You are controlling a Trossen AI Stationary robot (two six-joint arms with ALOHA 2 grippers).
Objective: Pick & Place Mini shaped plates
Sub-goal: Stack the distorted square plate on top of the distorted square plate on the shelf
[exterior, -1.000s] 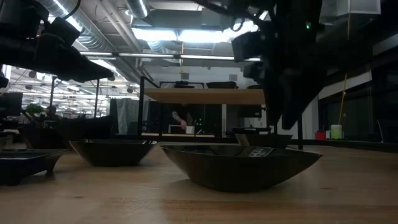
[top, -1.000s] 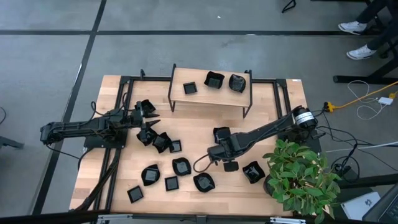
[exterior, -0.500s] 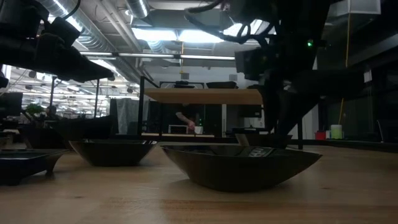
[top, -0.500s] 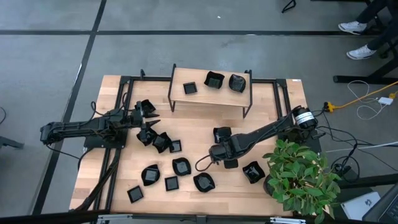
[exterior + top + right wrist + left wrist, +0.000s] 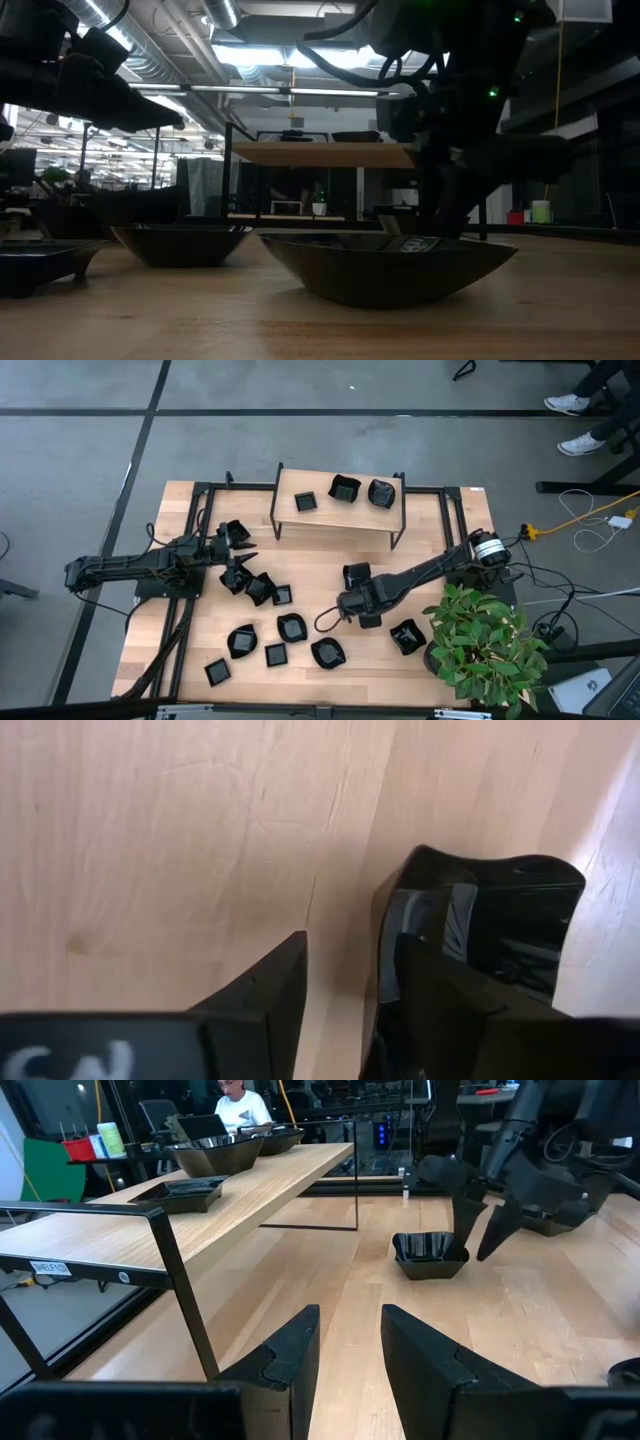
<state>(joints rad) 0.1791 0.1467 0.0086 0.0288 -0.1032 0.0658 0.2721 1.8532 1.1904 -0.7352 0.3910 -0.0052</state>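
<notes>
Several small glossy black plates lie scattered on the wooden table, on their bases. Three more sit on the raised shelf. My right gripper is open and points down at the table's middle. In its wrist view a wavy-edged plate lies right beside it. One finger stands at that plate's rim, the other over bare wood. The left wrist view shows this gripper next to a plate. My left gripper waits open at the table's left, holding nothing. My right gripper comes from above, pointing down, with one finger at the rim of the wavy-edged plate, which lies flat on the table. Whether the finger touches the rim, I cannot tell.
A cluster of plates lies by the left gripper, and more toward the near edge. The shelf's black frame stands at the far side. A potted plant fills the near right corner. A wide plate sits close in the low view.
My right gripper has come down toward the table beside the plate, its arm leaning lower in the low view. The plates and my left arm have stayed where they were.
</notes>
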